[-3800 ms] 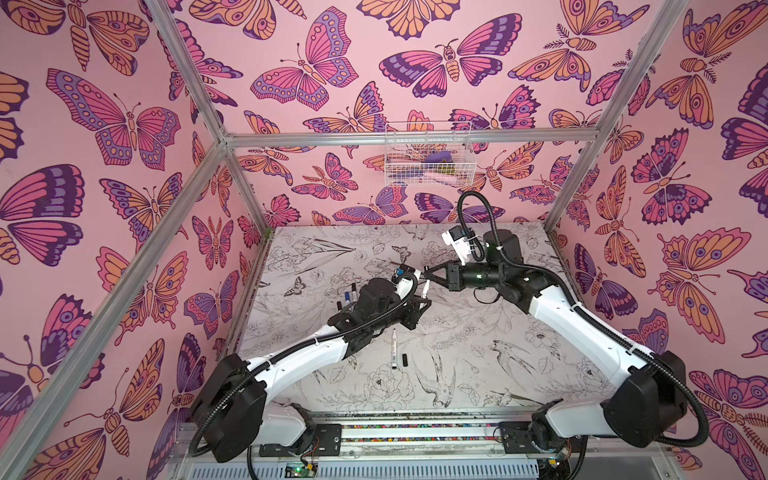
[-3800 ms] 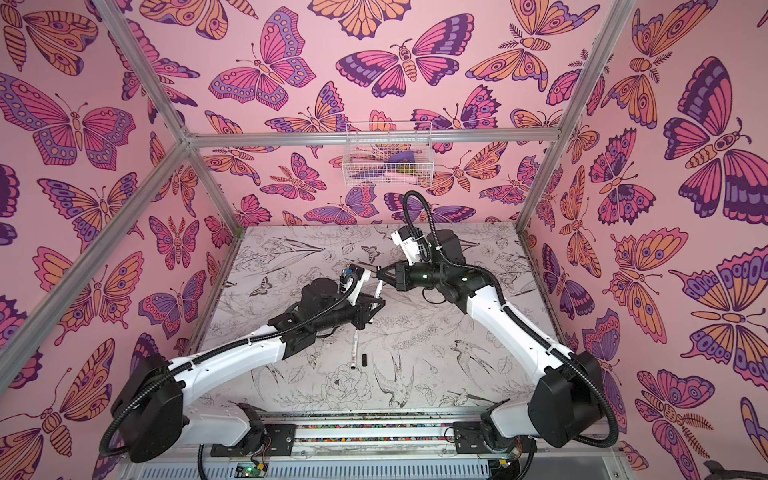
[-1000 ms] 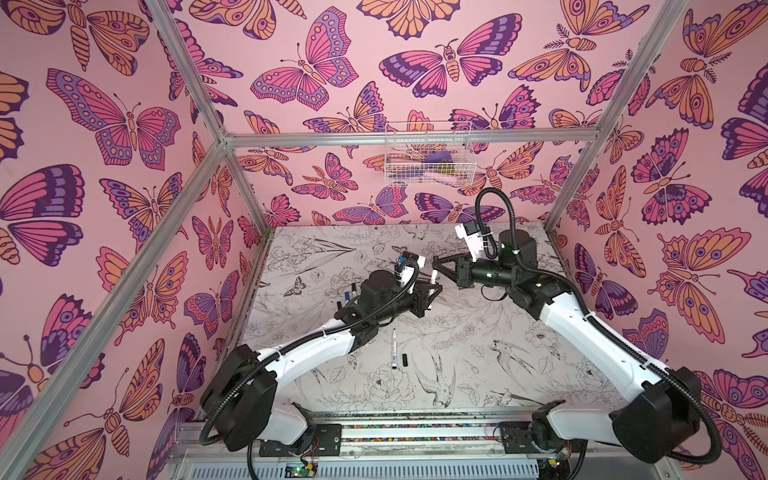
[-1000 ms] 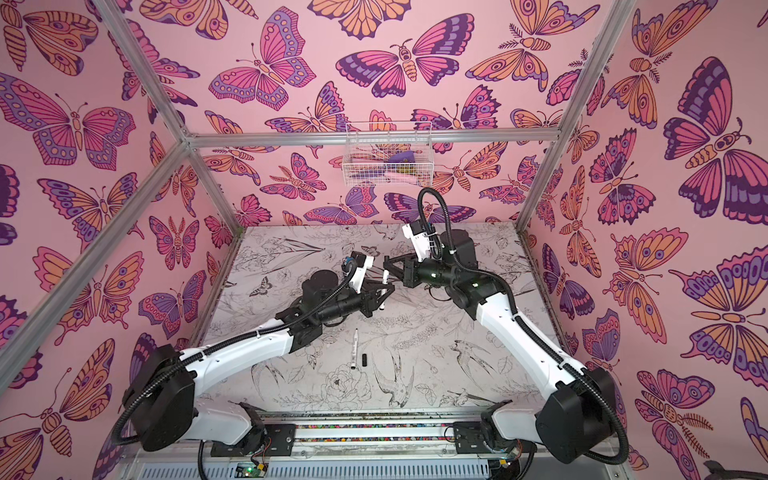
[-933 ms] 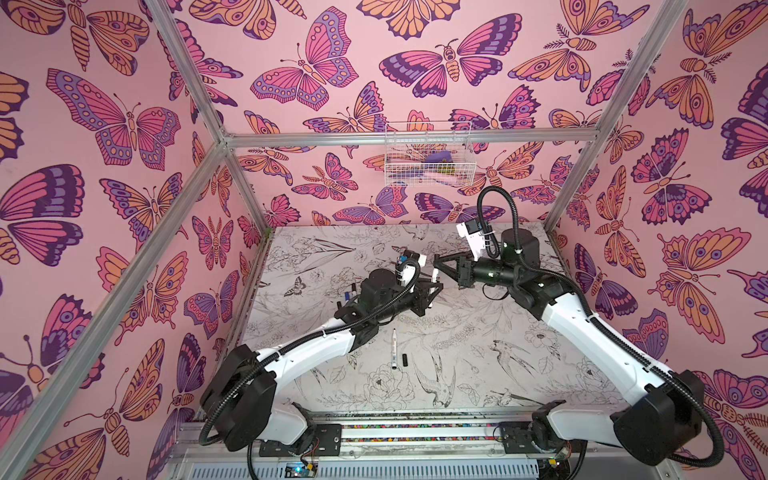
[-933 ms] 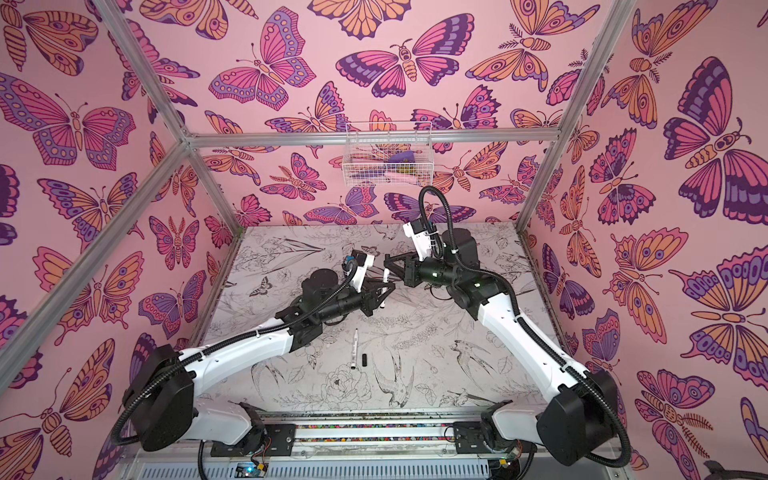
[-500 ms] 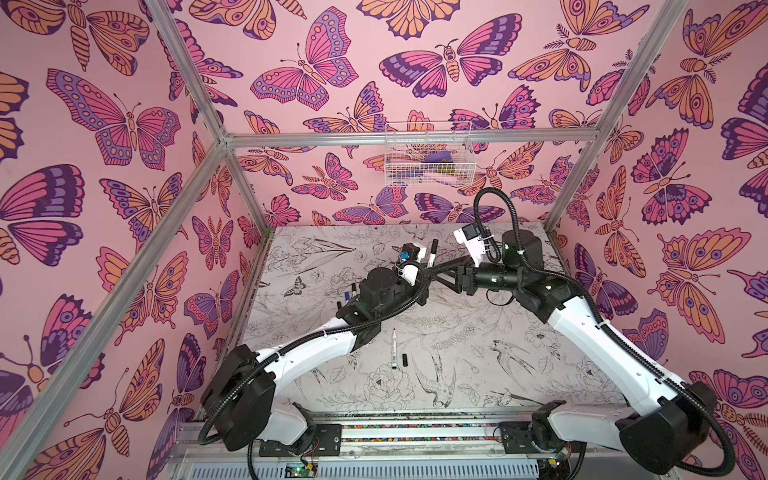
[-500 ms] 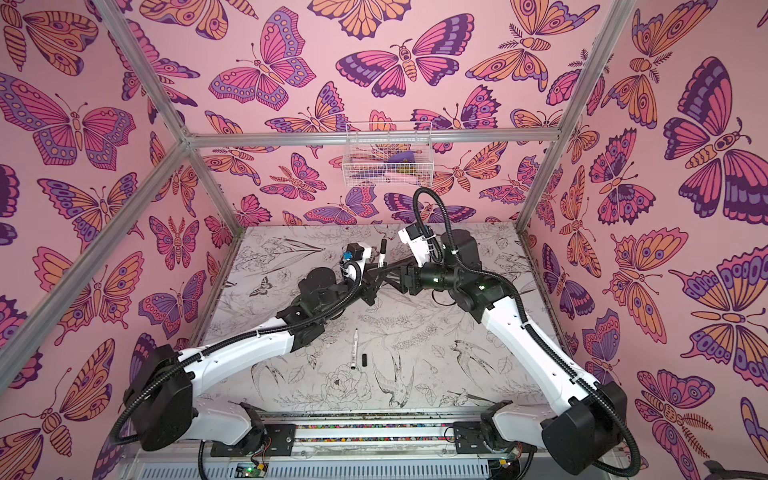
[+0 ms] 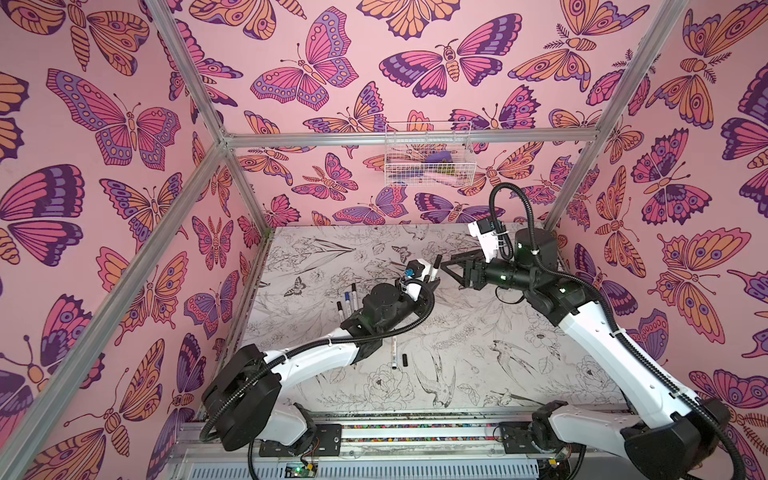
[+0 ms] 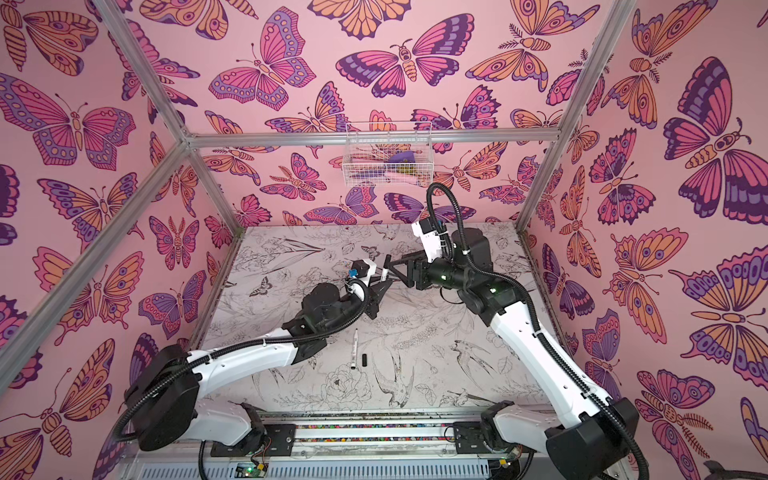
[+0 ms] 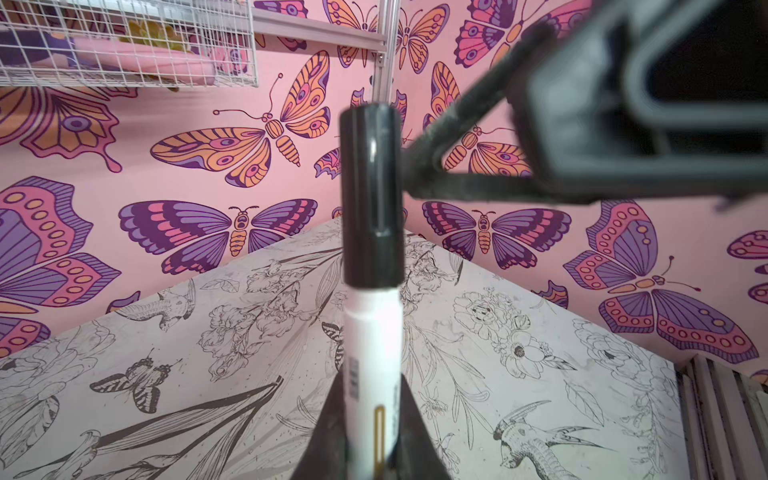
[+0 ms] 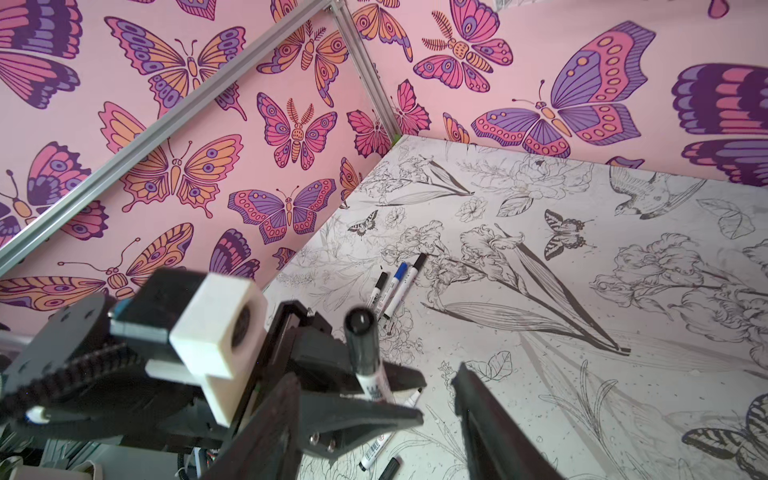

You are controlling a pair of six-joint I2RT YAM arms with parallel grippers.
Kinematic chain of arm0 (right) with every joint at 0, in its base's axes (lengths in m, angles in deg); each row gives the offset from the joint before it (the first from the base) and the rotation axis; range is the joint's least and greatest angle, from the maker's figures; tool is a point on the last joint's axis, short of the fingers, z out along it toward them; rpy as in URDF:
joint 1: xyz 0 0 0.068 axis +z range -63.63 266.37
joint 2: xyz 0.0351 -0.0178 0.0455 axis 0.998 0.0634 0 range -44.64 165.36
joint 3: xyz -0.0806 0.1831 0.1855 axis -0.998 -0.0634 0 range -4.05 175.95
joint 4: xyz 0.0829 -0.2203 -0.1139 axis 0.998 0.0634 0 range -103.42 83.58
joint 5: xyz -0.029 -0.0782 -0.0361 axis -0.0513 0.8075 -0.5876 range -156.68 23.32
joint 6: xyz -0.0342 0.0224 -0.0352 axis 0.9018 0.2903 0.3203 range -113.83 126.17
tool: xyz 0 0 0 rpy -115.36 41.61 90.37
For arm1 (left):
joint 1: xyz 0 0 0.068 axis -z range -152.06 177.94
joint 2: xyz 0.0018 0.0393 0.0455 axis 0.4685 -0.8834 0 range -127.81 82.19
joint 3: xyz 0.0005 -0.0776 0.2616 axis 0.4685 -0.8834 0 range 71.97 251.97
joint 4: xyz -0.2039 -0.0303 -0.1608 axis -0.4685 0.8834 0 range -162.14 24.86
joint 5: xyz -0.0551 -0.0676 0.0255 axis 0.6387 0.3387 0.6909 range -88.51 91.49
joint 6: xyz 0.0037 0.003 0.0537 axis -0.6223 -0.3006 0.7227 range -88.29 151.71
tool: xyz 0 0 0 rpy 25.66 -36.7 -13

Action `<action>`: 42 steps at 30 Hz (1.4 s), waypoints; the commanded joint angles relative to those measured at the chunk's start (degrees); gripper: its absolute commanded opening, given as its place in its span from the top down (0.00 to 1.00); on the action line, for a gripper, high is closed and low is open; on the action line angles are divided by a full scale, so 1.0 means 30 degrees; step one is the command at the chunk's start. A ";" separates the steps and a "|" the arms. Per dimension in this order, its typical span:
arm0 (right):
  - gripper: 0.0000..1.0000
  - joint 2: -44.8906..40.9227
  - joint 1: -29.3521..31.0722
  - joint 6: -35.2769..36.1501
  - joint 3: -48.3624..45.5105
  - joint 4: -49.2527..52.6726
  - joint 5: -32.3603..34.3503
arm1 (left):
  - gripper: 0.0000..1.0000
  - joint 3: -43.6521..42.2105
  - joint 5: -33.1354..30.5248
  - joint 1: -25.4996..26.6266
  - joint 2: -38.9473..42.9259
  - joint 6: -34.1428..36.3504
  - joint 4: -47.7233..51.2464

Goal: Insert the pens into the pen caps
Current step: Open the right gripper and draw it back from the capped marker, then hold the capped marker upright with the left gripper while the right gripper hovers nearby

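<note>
Capped pen (image 11: 372, 340) clamped between left fingers (image 11: 415, 440) — right fingers (image 12: 494, 428) spread beside it.

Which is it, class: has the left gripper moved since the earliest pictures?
Yes: the left gripper now sits farther up the view from the loose pen, nearer the back wall.

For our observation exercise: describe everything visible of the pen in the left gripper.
The pen is slim: a white, plastic-looking barrel with fine print, and a glossy black cap seated on its upper end. It is held aloft, roughly upright, pinched low on the barrel by the shut left gripper. A finger of the open right gripper sits close beside the cap; contact is unclear.
</note>
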 commanded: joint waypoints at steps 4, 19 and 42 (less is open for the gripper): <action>0.47 0.1033 -0.0003 0.0185 0.1657 0.0204 -0.0555 | 1.00 -0.0493 0.0036 0.0623 0.0149 0.0491 -0.0710; 0.67 0.1774 0.0764 -0.0533 0.1252 0.0483 -0.1502 | 1.00 -0.0559 -0.0477 0.0748 0.0146 0.0659 -0.0740; 0.94 0.2446 0.1029 -0.0299 0.0550 0.1982 -0.1581 | 1.00 0.0115 0.0087 0.0748 0.0466 -0.0031 -0.2487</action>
